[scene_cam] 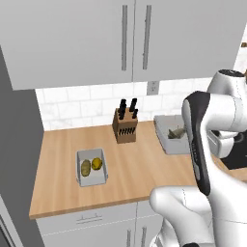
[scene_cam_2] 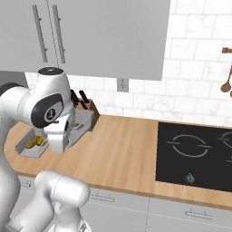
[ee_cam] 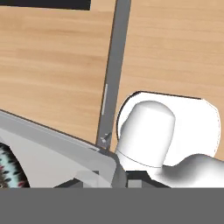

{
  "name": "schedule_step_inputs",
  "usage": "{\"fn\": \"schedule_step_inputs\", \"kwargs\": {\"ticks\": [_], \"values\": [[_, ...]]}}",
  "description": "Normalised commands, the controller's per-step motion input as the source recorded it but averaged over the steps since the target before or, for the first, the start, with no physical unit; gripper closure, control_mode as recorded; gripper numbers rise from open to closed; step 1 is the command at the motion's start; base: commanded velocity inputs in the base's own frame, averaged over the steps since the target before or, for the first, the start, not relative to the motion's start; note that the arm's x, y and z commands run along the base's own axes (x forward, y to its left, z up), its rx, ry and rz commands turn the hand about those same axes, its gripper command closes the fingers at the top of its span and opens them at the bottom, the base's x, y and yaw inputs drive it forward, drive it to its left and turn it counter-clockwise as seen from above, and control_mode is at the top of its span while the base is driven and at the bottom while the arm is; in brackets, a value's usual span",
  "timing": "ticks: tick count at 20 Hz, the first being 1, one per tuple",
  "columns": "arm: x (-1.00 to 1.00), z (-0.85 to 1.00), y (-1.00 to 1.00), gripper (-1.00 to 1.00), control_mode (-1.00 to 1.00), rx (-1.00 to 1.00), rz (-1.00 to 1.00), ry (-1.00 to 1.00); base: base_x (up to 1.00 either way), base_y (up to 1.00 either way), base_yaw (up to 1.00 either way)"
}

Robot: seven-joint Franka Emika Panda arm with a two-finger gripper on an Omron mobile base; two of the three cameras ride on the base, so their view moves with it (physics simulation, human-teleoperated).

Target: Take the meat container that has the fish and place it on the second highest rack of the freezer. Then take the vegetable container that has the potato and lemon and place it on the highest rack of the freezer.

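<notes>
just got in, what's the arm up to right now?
The arm is working on the grey meat container holding the fish, on the wooden counter right of the knife block. In the hand view the tool sits at the container's rim, apparently shut on it, so it seems to have just grasped it. The vegetable container with the potato and lemon sits untouched further left. Nothing has gone to the freezer yet.

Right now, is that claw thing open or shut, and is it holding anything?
Gripper: shut on the rim of the fish container, as far as the hand view shows.
</notes>
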Motion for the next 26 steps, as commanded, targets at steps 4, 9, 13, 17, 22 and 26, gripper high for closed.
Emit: {"fn": "schedule_step_inputs", "kwargs": {"ticks": [4, 9, 13, 17, 22, 26], "values": [[-0.05, 0.27, -0.03, 1.0, -1.0, -0.03, -0.02, 0.0, 0.0, 0.0, 0.0], [-0.01, 0.11, -0.03, 1.0, -1.0, -0.03, 0.0, -0.08, 0.0, 0.0, 0.0], [0.0, 0.07, 0.0, 1.0, -1.0, -0.01, 0.0, -0.06, 0.0, 0.0, 0.0], [-0.07, 0.02, 0.0, 1.0, -1.0, 0.0, 0.0, 0.0, 0.0, 0.0, 0.0], [-0.02, 0.0, 0.0, 1.0, 1.0, 0.0, 0.0, 0.0, -0.41, 0.0, 0.07], [0.0, 0.0, 0.0, 1.0, 1.0, 0.0, 0.0, 0.0, -0.67, -0.01, 0.71]]}}
